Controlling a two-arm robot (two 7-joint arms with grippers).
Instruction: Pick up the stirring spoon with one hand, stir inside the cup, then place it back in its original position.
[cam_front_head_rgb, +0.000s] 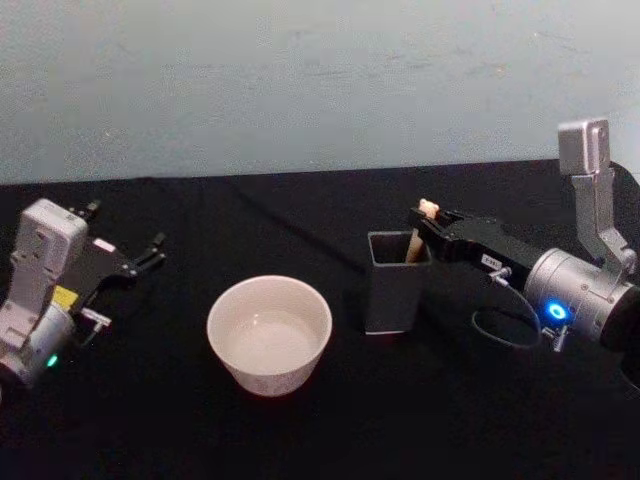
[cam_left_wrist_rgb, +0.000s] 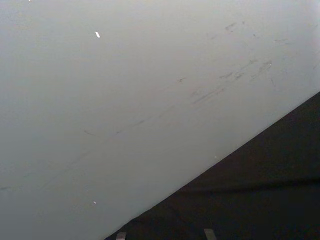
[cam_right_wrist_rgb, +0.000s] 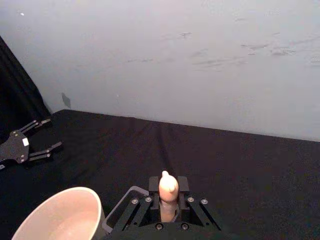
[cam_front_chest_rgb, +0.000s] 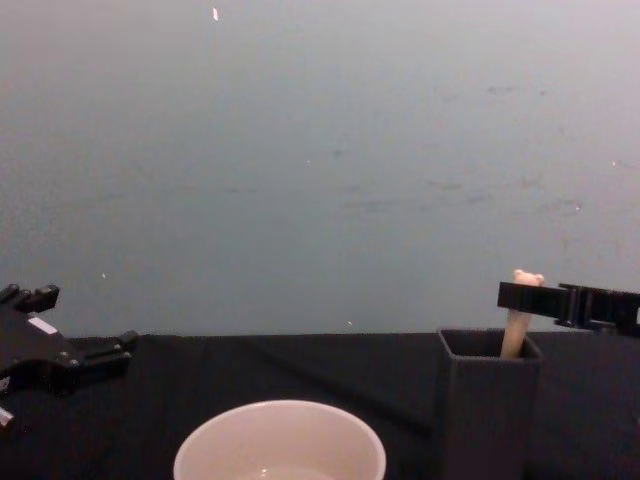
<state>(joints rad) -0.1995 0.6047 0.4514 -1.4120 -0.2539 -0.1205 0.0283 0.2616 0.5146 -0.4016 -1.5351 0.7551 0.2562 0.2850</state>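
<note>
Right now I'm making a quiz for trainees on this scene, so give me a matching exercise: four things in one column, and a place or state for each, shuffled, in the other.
Things:
1. spoon
2. cup
3. right gripper
4. left gripper

Place or state:
A. idle at the table's left side, fingers apart
B. standing in the dark grey holder
C. closed on the spoon's handle, near its top
D. on the black cloth, left of the holder

Pairs: 1-B, 2-D, 3-C, 4-A
</note>
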